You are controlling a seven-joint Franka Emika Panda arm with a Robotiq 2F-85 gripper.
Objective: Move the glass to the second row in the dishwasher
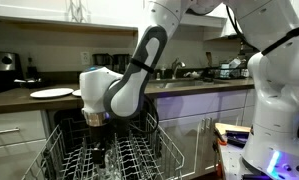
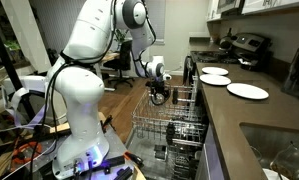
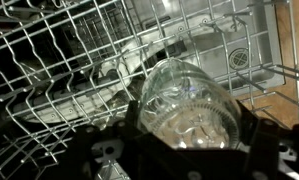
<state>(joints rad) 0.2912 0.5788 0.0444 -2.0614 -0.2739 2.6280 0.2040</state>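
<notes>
Glass (image 3: 184,100), small, clear and colourless, being let go by a robot claw in a dishwasher rack.

Dark under-counter dishwasher (image 2: 175,162) stands open with its silver-grey wire rack (image 2: 171,125) of upright tines pulled out. A white jointed robot arm (image 1: 139,70) bends down over it. The black two-fingered claw (image 3: 184,148) is opening, with fingers (image 3: 129,135) at opposite sides of the glass, which seems tilted rather than upright. Judged risks: the slick glass could slip as the claw lets go, or its rim could catch a tine and then tip or crack. In the wrist view the fingertips show on either side of the glass. In both exterior views the glass is barely visible, and the row beneath it cannot be told.
</notes>
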